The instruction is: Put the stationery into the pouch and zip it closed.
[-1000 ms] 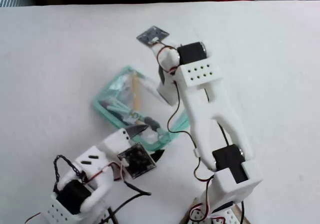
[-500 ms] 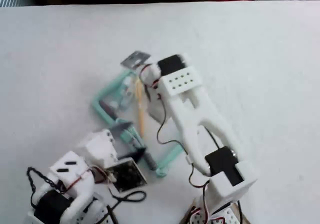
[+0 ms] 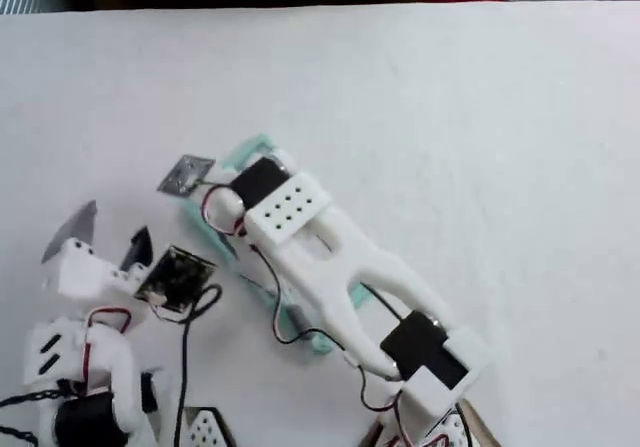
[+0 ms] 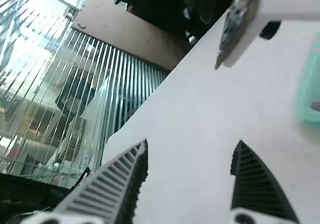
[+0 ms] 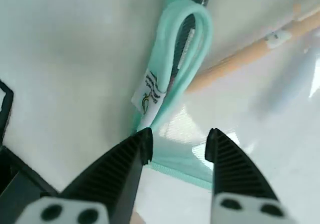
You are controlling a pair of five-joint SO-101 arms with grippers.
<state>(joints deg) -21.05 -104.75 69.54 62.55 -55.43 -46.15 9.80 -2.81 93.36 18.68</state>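
From above, my left pincer [image 3: 105, 239] stands released and empty, off to the side of the pouch [image 3: 250, 153] and not touching it, while my right arm lies across the pouch. In the left wrist view that pincer gapes over bare table [image 4: 200, 98], with a teal pouch edge far beyond one tip. In the right wrist view my right pincer [image 5: 177, 139] is released too, just above the pouch's corner, with its teal loop [image 5: 164, 48] straight ahead and a pencil [image 5: 240, 58] inside under the clear wall; I judge the filling about done and the zipping left, though I cannot tell the zip's state.
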